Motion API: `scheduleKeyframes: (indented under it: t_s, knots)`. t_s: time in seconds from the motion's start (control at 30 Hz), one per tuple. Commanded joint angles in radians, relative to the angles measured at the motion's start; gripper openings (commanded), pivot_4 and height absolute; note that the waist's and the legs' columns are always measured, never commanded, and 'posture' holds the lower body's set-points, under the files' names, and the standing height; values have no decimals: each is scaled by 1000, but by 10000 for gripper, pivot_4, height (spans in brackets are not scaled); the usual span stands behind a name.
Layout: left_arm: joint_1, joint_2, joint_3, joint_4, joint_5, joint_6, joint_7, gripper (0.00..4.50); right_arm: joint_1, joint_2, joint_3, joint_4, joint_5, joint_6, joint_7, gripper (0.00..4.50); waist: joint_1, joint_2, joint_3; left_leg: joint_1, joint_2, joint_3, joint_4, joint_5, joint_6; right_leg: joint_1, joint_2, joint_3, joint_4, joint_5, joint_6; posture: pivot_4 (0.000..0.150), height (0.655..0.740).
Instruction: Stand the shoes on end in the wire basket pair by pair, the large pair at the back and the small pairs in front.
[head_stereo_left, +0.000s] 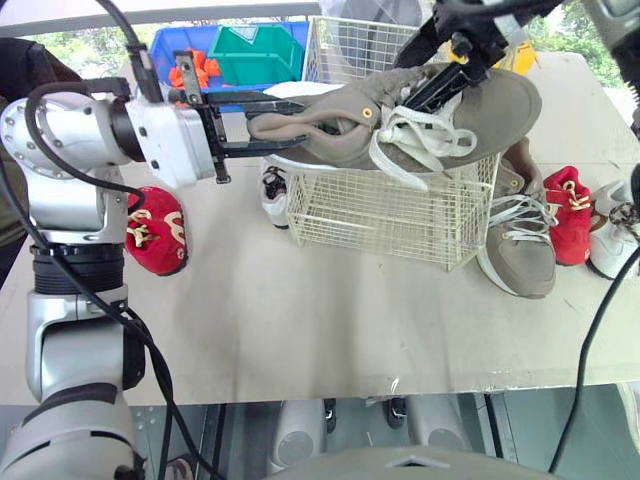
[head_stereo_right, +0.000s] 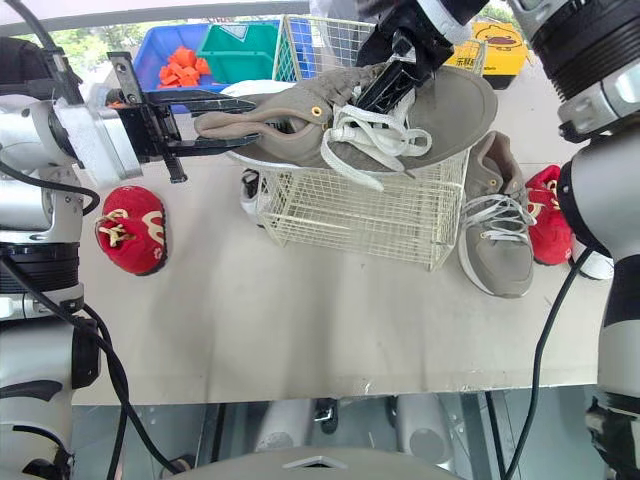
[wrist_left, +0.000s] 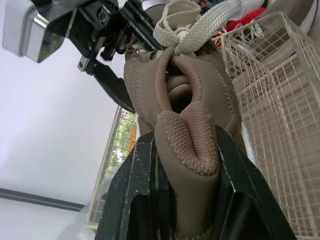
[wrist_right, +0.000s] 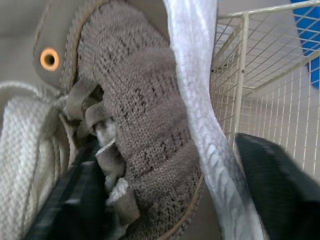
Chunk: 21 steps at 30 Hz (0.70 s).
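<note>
Hanging level above the wire basket (head_stereo_left: 380, 215), the large taupe shoe (head_stereo_left: 420, 115) is gripped at one end in the head view. The left hand (head_stereo_left: 285, 123) pinches its heel collar and the right hand (head_stereo_left: 445, 70) is closing on the lace area from above. A second taupe shoe (head_stereo_left: 525, 240) lies on the worktop (head_stereo_left: 300, 320) just right of the basket, beside a red shoe (head_stereo_left: 568, 210). A white shoe (head_stereo_left: 274, 195) is half hidden at the left side of the basket (another is cut off at the right edge).

In the left wrist view, both fingers (wrist_left: 137, 190) squeeze the folded collar.

In the right wrist view, blurred fingers (wrist_right: 280, 180) flank the tongue and lace, and the contact itself is hard to make out.
</note>
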Motion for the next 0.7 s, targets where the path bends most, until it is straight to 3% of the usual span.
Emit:
scheduleKeyframes:
  t_s: [0.03, 0.07, 0.1, 0.23, 0.37, 0.53, 0.6, 0.67, 0.7]
  knots:
    - [-29, 16, 44, -4, 6, -153, 20, 6660, -17, -14, 48, 35, 14, -73, 42, 18981, -1, 0, 0, 0, 0, 0, 1, 0, 0, 0, 0, 0, 1, 0, 0, 1500, 7400]
    - [-28, 21, 46, 4, 12, -174, 26, 6660, -20, -20, 54, 30, 34, -75, 42, 13348, 0, 0, 0, 0, 1, 0, 2, 0, 0, 0, 0, 0, 3, 0, 0, 1500, 7400]
    - [-27, 27, 59, 11, 5, -173, 40, 6660, -23, -25, 48, 18, 57, -64, 42, 10457, 0, 0, 0, 0, 1, 0, 3, 0, 0, 0, 0, 0, 4, 0, 0, 1500, 7400]
    - [4, 57, 129, -28, -76, 90, 185, 24473, -20, -38, -37, 12, 116, -5, 42, 1741, 0, 0, 0, 1, 1, -1, 5, 0, 0, 0, 0, 0, 7, 0, 0, 1500, 7400]
    - [93, 84, 278, -133, -319, 605, 468, 43341, -19, -31, -195, 76, 138, 94, 42, 1267, -4, 0, 0, 1, 2, -4, 5, 0, 0, -1, 0, 0, 8, 0, 0, 1500, 7400]
    - [372, 41, 550, -271, -794, 1169, 872, 45000, 10, -12, -471, 85, 186, 270, -103, 762, -6, 0, 0, 1, 6, -8, 4, 0, 0, -2, -1, 1, 12, -1, 1, 1500, 7400]
    - [490, 1, 583, -378, -930, 1254, 949, 45000, 44, -3, -563, 31, 200, 333, -188, 759, -2, 0, 1, 2, 6, -8, 4, 0, -1, -1, -3, 1, 12, -1, 1, 1500, 7400]
    - [581, -72, 538, -538, -1126, 1284, 1030, 45000, 86, 28, -697, -31, 246, 406, -331, 758, 1, -3, -1, 2, 5, -10, 3, 0, -1, -1, -3, -2, 11, 0, 1, 1500, 7400]
    - [598, -104, 488, -610, -1153, 1287, 1064, 45000, 118, 54, -769, -82, 276, 451, -412, 757, 6, -4, -1, 3, 4, -10, 4, 0, -1, 2, -6, -2, 11, 0, 1, 1500, 7400]
